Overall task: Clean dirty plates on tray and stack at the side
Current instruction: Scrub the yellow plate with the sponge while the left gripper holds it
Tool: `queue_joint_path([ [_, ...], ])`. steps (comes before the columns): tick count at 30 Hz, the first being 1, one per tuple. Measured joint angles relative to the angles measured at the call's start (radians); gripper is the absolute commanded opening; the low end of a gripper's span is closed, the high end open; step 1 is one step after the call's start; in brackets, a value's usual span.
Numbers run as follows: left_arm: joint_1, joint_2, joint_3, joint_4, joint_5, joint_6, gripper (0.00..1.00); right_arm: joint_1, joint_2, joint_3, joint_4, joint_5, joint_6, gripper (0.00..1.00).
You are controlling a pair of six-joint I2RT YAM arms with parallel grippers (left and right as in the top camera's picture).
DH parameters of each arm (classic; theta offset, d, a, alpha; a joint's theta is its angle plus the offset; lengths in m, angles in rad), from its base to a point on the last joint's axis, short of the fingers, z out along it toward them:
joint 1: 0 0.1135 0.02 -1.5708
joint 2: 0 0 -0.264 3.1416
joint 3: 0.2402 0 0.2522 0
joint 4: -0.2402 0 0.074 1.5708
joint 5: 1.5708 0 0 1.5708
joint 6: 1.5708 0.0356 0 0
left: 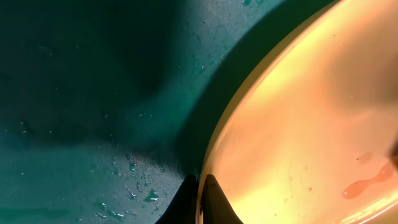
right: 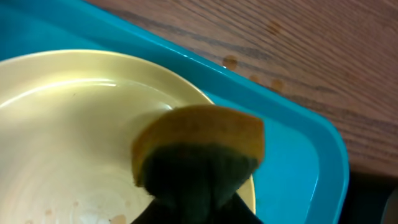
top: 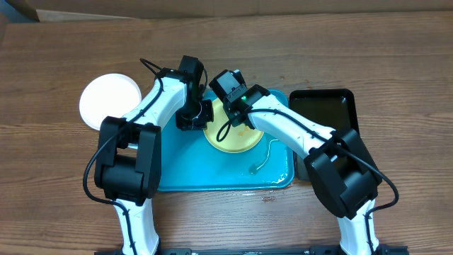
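Plates I can count: two. My left fingers (left: 219,208) are closed tight on the near-left rim of the pale yellow plate (left: 298,124), one tip above the edge and one below, so that plate is in my grip. Just inside the rim its pale centre carries one orange-red smear (left: 367,183) and a few tiny specks.

My right fingers (right: 161,214) are mostly hidden behind the one sponge (right: 199,155) they carry. It has a yellow body with the dark scrub side toward me. As far as I can see, they are opening slightly around it. The sponge sits over the far rim of the same plate, but I cannot tell whether it touches the surface.

Beyond both sets of fingers, the pale yellow plate lies flat on the tray (top: 191,177), in its far half and right of the middle. Water drops (left: 134,180) dot the tray floor beside the rim I hold, and a thin curved streak of water lies toward the tray's near right corner.

The white plate (top: 106,99) is off the tray, lying on the bench (top: 56,205) to the left, near the tray's far left corner.

I count two trays. The turquoise one is under the pale yellow plate, and one black tray (top: 322,106) stands just beside it on the right.
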Motion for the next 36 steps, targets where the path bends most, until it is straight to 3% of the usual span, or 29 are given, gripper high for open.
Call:
queue_joint_path([
  [9,0.000,0.000,0.000,0.000,0.000,0.000,0.05,-0.038,0.000,-0.016,0.000,-0.008,0.001,0.16],
  [18,0.000,0.000,0.000,0.000,0.000,0.000,0.06,-0.064,0.000,-0.012,-0.018,-0.077,0.002,0.21],
  [28,0.000,0.000,0.000,-0.003,0.000,0.000,0.06,-0.066,0.000,0.055,-0.103,-0.154,0.005,0.35],
  [36,0.000,0.000,0.000,-0.004,0.000,0.000,0.06,-0.076,0.000,0.037,-0.080,-0.232,0.005,0.37],
])
